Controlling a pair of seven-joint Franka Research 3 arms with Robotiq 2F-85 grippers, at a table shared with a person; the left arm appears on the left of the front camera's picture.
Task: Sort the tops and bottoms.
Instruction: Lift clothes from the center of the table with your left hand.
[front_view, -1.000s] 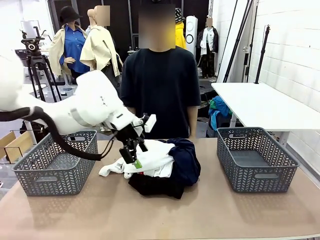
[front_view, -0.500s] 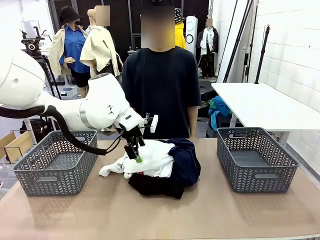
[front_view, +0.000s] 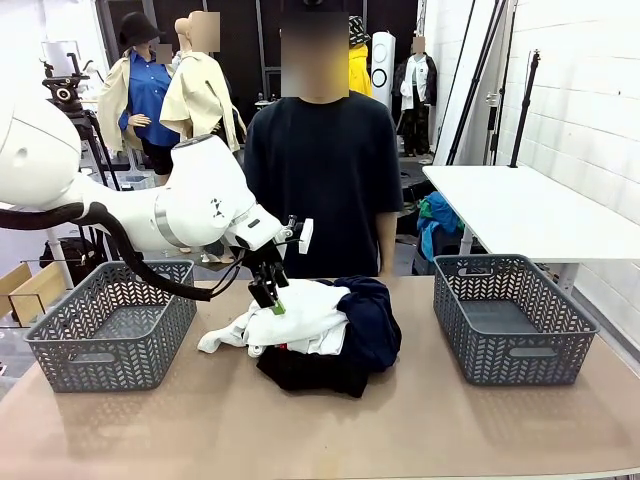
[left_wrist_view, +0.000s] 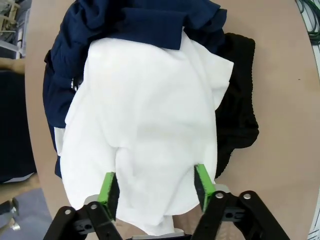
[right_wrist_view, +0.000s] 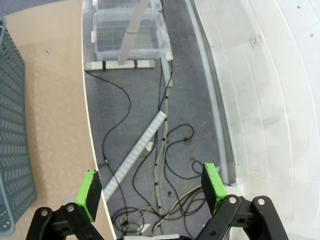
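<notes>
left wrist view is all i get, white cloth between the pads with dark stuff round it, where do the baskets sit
Observer: In the front view, the left basket sits at the table's left end and the right basket at its right end, both apart from the clothes.
Operator: anyone near it
Observer: A person in a black T-shirt stands at the far side, directly behind the pile of clothes.
Operator: and the other arm
Observer: The right wrist view has the right gripper open and holding nothing, looking down at the grey floor beside the table.
</notes>
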